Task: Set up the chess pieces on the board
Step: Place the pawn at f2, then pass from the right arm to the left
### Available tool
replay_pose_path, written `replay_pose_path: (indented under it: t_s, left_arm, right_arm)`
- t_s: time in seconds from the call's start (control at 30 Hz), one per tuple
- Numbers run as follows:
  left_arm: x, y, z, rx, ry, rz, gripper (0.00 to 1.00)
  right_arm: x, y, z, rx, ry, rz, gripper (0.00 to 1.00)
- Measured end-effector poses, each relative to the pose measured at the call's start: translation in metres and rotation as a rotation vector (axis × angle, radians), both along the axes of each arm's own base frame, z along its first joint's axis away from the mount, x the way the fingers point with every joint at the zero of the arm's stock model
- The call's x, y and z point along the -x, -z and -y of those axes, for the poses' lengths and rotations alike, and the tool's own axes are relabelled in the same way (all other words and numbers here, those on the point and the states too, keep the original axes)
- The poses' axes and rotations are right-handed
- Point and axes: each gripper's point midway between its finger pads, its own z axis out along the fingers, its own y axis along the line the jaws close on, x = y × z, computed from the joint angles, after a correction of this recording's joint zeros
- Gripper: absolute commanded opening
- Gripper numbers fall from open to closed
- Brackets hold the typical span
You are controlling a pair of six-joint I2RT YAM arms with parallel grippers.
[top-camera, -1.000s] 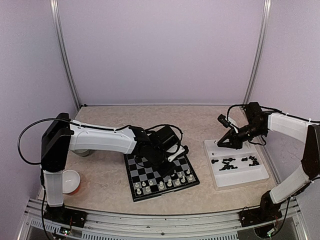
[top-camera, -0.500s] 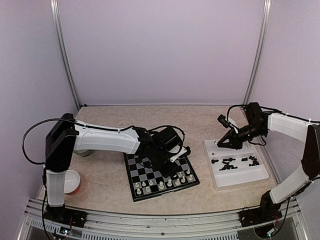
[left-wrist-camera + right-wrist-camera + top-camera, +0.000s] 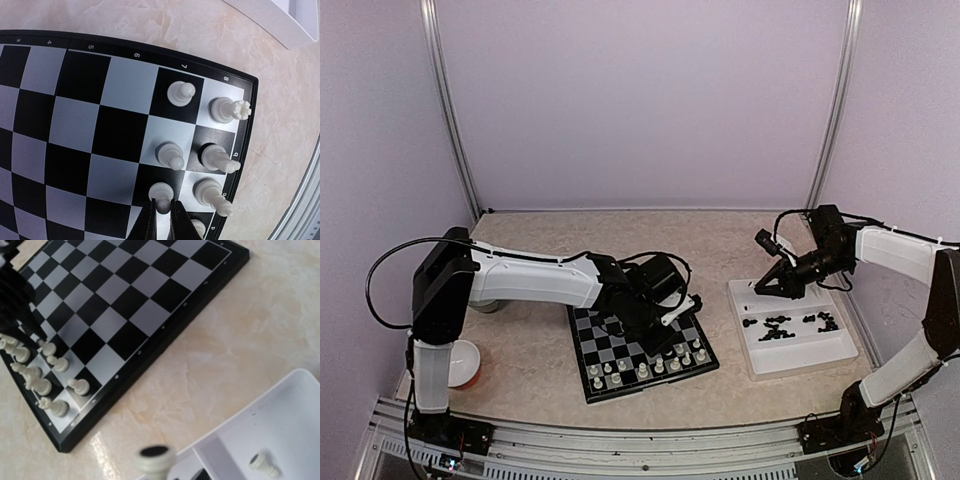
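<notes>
Rim digits 3 to 8 read fine on the board, black and grey checks, right under the left gripper. Its jaws pinch narrow on a cream pawn, with other chess pieces just beyond. We see the right gripper slightly open above the white tray.

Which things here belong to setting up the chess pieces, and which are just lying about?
Part of the job:
- board
- white pieces on it
- black pieces in the tray
- pawn in the shut left gripper

Lying about:
- bowl near the left arm's base
</notes>
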Motion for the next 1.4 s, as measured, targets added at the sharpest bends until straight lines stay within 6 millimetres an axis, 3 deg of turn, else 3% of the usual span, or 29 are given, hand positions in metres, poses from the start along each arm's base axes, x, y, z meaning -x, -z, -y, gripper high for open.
replay_pose_path:
  t_s: [0.37, 0.6, 0.73, 0.93, 1.07, 1.23, 1.4]
  left_arm:
    - [-0.001, 0.000, -0.003, -0.018, -0.005, 0.015, 0.25]
    - [-0.008, -0.014, 0.000, 0.005, -0.030, 0.037, 0.40]
    - [-0.023, -0.054, 0.010, 0.130, -0.095, 0.047, 0.41]
    - [-0.066, -0.151, 0.031, 0.518, -0.227, 0.027, 0.41]
    - [-0.078, -0.191, 0.040, 0.709, -0.257, -0.034, 0.42]
    - [-0.069, -0.211, 0.055, 0.828, -0.212, -0.128, 0.42]
    - [-0.061, -0.210, 0.063, 0.857, -0.181, -0.190, 0.42]
  right_arm:
    - [0.000, -0.003, 0.000, -0.002, 0.000, 0.008, 0.10]
    - [0.003, -0.010, -0.006, 0.010, -0.031, 0.030, 0.10]
    - [0.008, -0.026, -0.031, 0.040, -0.117, 0.099, 0.10]
    - [0.018, -0.059, -0.073, 0.070, -0.255, 0.221, 0.10]
    - [0.020, -0.079, -0.093, 0.071, -0.313, 0.282, 0.10]
    - [0.025, -0.084, -0.108, 0.083, -0.352, 0.296, 0.10]
    - [0.029, -0.075, -0.110, 0.104, -0.364, 0.269, 0.10]
